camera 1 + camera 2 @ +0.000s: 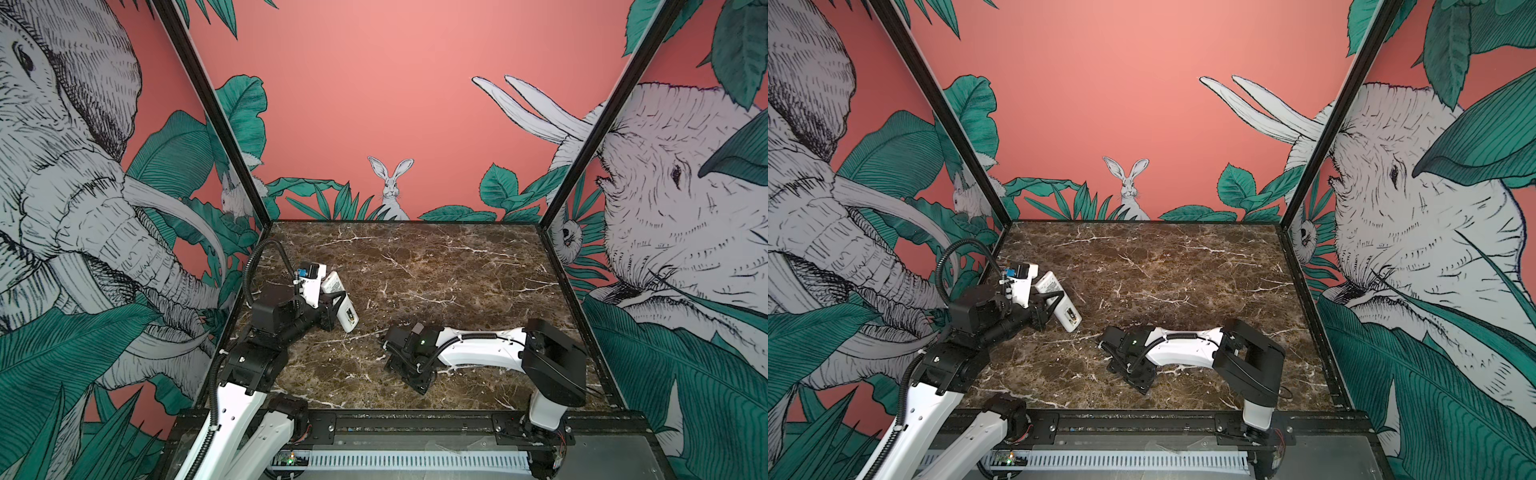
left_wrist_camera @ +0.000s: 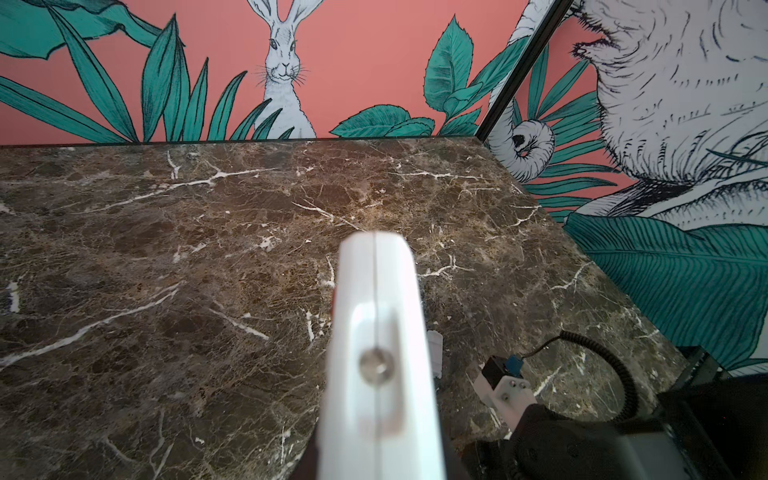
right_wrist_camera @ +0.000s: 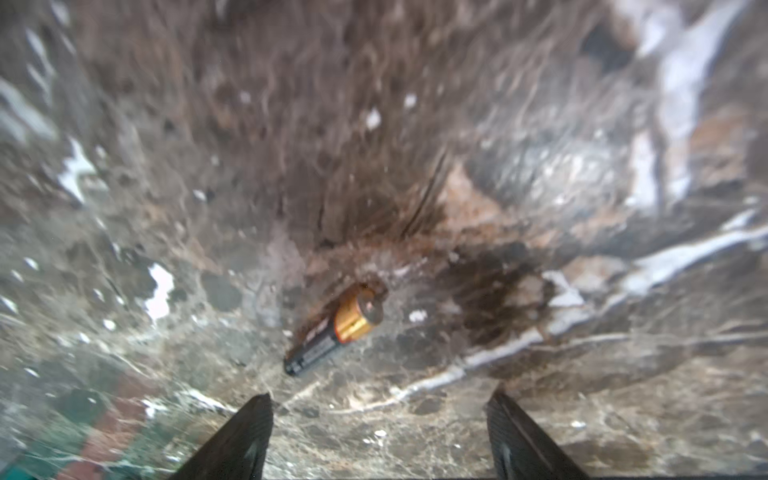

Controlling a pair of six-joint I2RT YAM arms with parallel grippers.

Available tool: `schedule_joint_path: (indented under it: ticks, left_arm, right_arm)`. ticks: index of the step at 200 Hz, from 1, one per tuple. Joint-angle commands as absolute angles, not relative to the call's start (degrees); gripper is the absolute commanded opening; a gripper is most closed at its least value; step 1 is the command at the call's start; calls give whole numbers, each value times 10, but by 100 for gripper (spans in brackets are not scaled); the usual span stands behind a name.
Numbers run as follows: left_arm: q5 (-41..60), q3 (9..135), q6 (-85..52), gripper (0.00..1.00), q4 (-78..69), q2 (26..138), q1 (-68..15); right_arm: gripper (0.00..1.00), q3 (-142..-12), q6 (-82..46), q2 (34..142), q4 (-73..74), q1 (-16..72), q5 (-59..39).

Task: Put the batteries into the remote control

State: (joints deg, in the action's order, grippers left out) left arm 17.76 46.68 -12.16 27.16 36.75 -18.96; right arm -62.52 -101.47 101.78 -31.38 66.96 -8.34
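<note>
A: What colour is the desk [image 1: 436, 257]?
B: Dark brown marble with thin white veins.
A: And the battery [image 3: 332, 332]?
B: Black, with a gold-orange end. The remote control [image 2: 376, 316] is white; the wall [image 1: 374, 104] is coral pink with green leaves [image 1: 241, 112].

Brown marble tabletop [image 1: 415, 257]; one battery [image 3: 334, 330] lying flat on it.

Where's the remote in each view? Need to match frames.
In a top view: remote left of centre, held by the left fingers.
In a top view: remote, same spot.
Left wrist: remote close in the foreground, end-on.
Right wrist: not in it; only a battery.
Shared landmark: rabbit on the back wall, absent from right wrist.
</note>
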Motion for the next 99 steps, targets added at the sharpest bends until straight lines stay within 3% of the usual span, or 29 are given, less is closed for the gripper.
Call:
schedule_joint_path:
  ticks: [1, 41, 99]
  left_arm:
    - [171, 479, -114, 0, 276, 361, -194]
    - [166, 480, -112, 0, 277, 358, -197]
    - [159, 481, -110, 0, 280, 351, -201]
  right_arm:
    - [80, -614, -1160, 1015, -297, 658, -37]
    - [72, -626, -1170, 1038, -290, 649, -50]
    - [52, -664, -1182, 1080, -319, 643, -68]
